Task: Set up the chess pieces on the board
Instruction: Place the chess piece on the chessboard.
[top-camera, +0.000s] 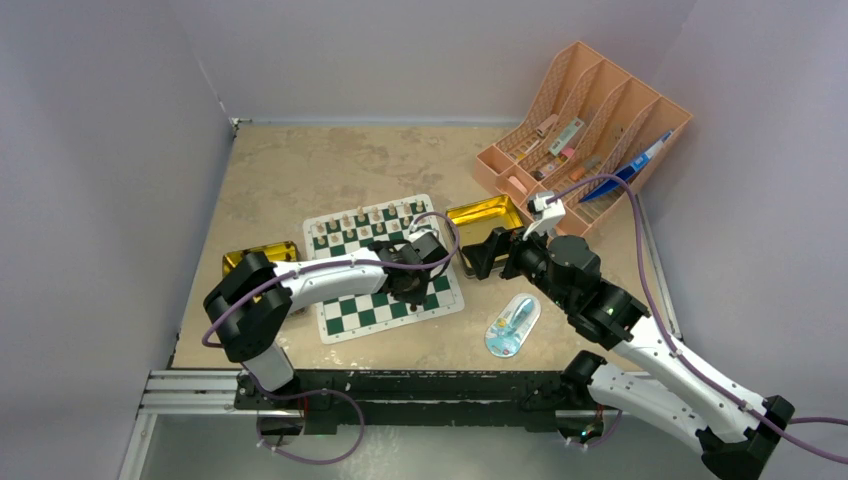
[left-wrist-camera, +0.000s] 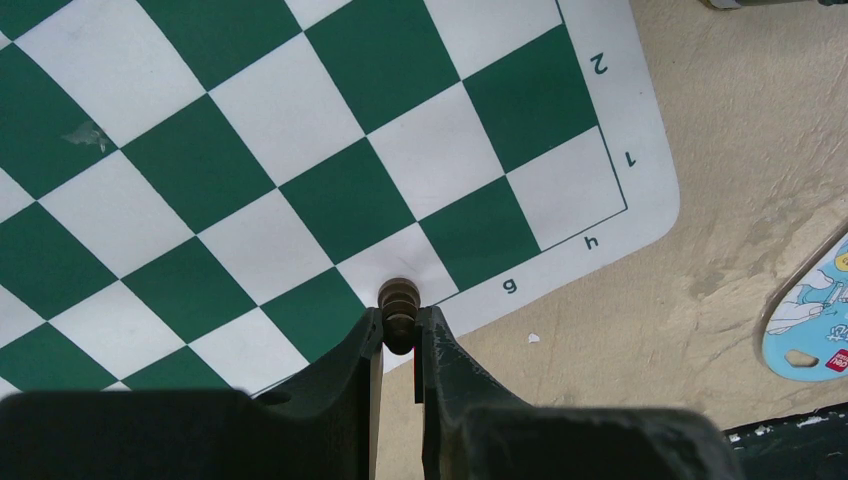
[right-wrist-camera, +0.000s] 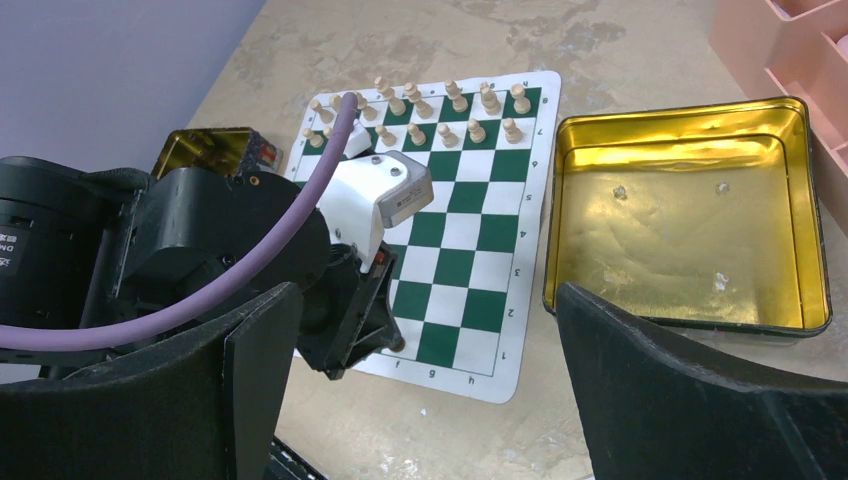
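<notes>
Left gripper (left-wrist-camera: 400, 335) pinches a dark brown piece (left-wrist-camera: 399, 305) at lower-centre board (left-wrist-camera: 300, 130) edge, a sloppy release could tip it onto the border; right gripper (right-wrist-camera: 425, 295) gapes wide.

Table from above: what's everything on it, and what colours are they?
Green-and-white checkered chess mat: one, in the middle.
Light tan chess pieces: two rows, some hidden, mat's far edge.
Dark brown chess piece: one, held near the mat's near right corner.
Shiny gold rectangular tins: two, one right of the mat, the other left, partly hidden.
Orange slotted rack: one, far right corner.
Blue pen: one, in the rack.
Light blue oval packet: one, near right.
Left gripper: black, shut on the brown piece.
Right gripper: black, open, empty.
</notes>
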